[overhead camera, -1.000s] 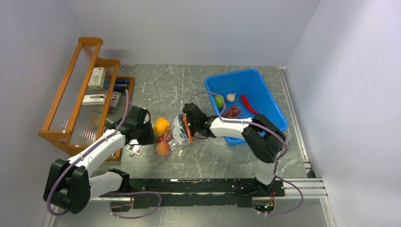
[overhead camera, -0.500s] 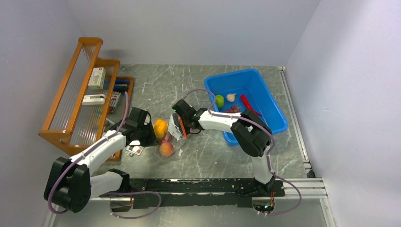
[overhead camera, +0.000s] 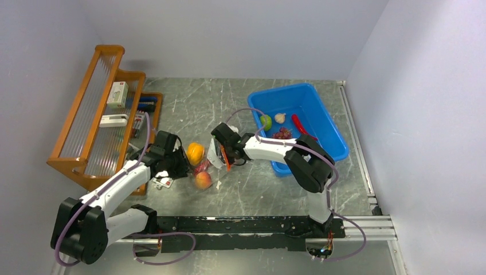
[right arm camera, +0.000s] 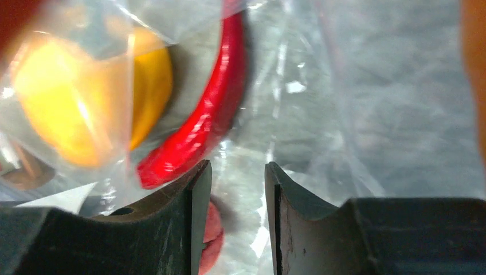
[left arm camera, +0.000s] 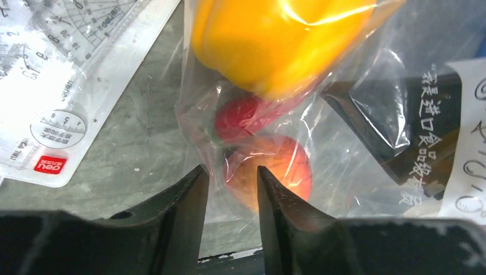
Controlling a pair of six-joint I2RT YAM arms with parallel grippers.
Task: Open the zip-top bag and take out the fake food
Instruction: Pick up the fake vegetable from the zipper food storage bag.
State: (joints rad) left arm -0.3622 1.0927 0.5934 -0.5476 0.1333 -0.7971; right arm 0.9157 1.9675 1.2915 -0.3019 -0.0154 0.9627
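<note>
Grey tabletop (overhead camera: 189,103), zip-top bag (overhead camera: 214,159) laid between left gripper (left arm camera: 230,180) and right gripper (right arm camera: 236,172), film seen within both narrow finger gaps, clamping not discernible, bell pepper (left arm camera: 269,40) and peach (left arm camera: 281,172) enclosed inside.

Just left of the fingers (left arm camera: 182,197) of the left gripper (left arm camera: 229,171) lies a ruler packet (left arm camera: 74,74), and its small red tag (left arm camera: 49,164) reads "deli" in white. Beyond the fingertips on that side, its scales carry tiny digits, 2, 3 and 5 among them. Right of the fingers, white Chinese print on the zip-top bag (left arm camera: 367,109) includes 进口食品级. The white label (left arm camera: 471,143) further right bears large dark strokes, cut off and unreadable.
</note>
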